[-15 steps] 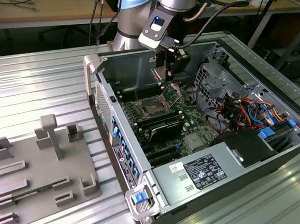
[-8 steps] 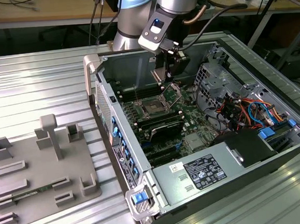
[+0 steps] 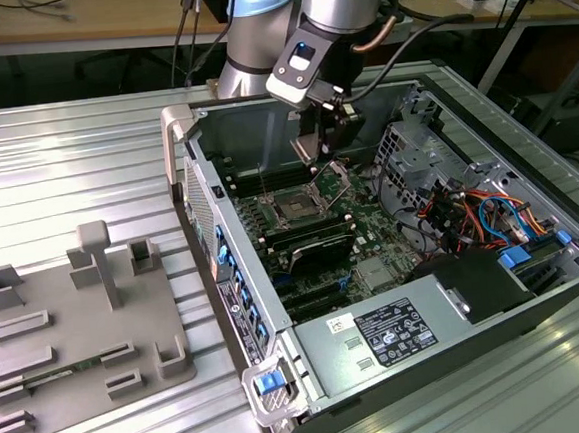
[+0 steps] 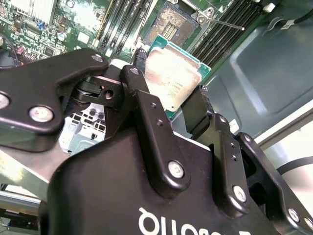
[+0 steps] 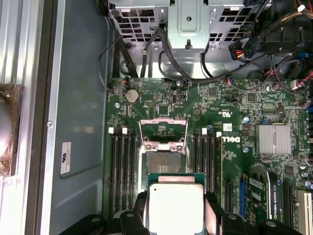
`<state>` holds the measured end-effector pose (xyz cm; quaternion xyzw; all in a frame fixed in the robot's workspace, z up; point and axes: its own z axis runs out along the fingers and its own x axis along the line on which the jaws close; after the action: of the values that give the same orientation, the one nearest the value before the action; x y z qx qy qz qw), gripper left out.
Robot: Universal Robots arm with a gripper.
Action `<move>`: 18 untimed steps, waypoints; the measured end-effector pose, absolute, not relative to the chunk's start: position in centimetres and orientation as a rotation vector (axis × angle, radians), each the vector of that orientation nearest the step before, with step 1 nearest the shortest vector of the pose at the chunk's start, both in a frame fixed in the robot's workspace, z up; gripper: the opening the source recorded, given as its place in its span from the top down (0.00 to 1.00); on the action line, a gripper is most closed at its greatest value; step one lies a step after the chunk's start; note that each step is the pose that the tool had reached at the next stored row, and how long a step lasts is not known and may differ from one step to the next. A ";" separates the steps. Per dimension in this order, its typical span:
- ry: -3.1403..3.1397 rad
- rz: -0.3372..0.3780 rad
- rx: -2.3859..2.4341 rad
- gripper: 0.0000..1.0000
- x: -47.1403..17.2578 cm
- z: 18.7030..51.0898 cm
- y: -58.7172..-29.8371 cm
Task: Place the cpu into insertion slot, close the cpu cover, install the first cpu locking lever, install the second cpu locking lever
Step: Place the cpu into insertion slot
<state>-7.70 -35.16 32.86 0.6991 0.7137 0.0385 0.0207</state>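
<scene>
Unobstructed insertion slot (image 5: 164, 161) (cpu cover (image 5: 164, 145) up)

The exterior view stands high and well back from the insertion slot (image 3: 296, 208), looking down aslant over the whole open computer case (image 3: 248, 129) on the surface (image 3: 65, 164). The first wrist view looks almost straight down on the insertion slot (image 5: 164, 161) from above the tool (image 5: 175, 201); the second wrist view sits close behind the tool (image 4: 168, 82), facing the slot obliquely. Both wrist views share the slot and the clamped cpu (image 5: 176, 213).
</scene>
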 end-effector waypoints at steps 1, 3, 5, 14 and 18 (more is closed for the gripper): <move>2.213 0.119 2.168 0.45 -7.7 32.8 -35.2; 2.213 0.119 2.168 0.45 -7.7 32.7 -35.2; 2.213 0.119 2.168 0.45 -7.7 32.6 -35.2; 2.213 0.119 2.168 0.45 -7.7 32.2 -35.2; 2.213 0.119 2.168 0.45 -7.7 32.2 -35.2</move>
<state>-7.70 -35.16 32.15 0.6991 0.7137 0.0383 0.0205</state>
